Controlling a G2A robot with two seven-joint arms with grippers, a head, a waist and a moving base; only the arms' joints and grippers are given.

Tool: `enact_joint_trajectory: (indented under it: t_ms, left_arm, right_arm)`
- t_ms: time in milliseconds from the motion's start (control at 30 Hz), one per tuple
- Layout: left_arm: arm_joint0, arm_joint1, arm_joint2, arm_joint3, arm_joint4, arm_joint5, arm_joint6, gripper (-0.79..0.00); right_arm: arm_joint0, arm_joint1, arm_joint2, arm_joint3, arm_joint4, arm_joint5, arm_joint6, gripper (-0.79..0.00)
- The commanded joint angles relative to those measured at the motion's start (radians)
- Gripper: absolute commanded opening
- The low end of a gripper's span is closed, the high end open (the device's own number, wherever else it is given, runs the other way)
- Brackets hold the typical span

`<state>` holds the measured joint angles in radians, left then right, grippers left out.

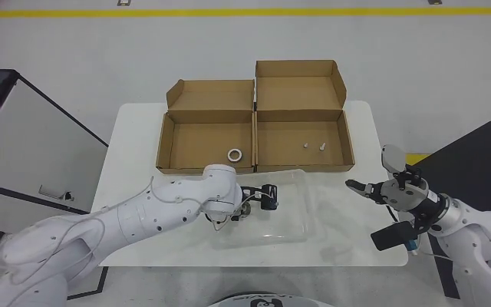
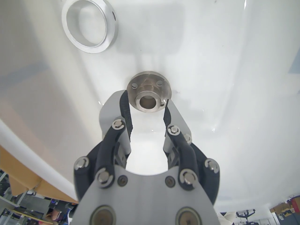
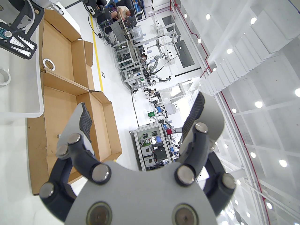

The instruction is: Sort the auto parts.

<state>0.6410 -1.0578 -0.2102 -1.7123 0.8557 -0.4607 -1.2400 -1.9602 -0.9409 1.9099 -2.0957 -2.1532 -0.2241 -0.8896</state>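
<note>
A white surface point(image 1: 138, 153) carries two open cardboard boxes at its far side, the left box point(image 1: 192, 150) and the right box point(image 1: 280, 153) touching side by side, with a clear plastic tray point(image 1: 295, 222) just in front of them.

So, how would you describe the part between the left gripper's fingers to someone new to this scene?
Find the clear tray in front of the two cardboard boxes. In it, the left gripper clasps a flanged hub. Unlike the plain, wide-open ring lying nearby, it is darker, with a raised collar and small bolt holes.
</note>
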Motion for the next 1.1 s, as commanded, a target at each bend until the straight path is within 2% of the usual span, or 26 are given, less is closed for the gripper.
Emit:
enact_joint_trajectory:
  t_ms: [0,667,700,733,767,800,1067]
  left_arm:
    - [0.006,-0.002,-0.004,0.005,0.009,0.000,0.008,-0.425]
    - [0.051,-0.016,-0.038,0.021,0.046,-0.026,0.008,-0.474]
    - [0.054,-0.017,-0.040,0.021,0.047,-0.027,0.009,-0.486]
    - [0.055,-0.017,-0.041,0.022,0.050,-0.028,0.008,-0.542]
    - [0.057,-0.018,-0.043,0.022,0.053,-0.027,0.010,-0.708]
    - [0.060,-0.018,-0.045,0.021,0.058,-0.026,0.011,-0.785]
    - [0.070,-0.013,-0.075,-0.014,0.069,-0.031,-0.008,-0.785]
  right_arm:
    - [0.000,0.000,0.000,0.000,0.000,0.000,0.000,0.000]
    - [0.000,0.000,0.000,0.000,0.000,0.000,0.000,0.000]
    - [0.000,0.000,0.000,0.000,0.000,0.000,0.000,0.000]
    - [0.000,0.000,0.000,0.000,0.000,0.000,0.000,0.000]
    - [0.000,0.000,0.000,0.000,0.000,0.000,0.000,0.000]
    - [0.000,0.000,0.000,0.000,0.000,0.000,0.000,0.000]
    - [0.000,0.000,0.000,0.000,0.000,0.000,0.000,0.000]
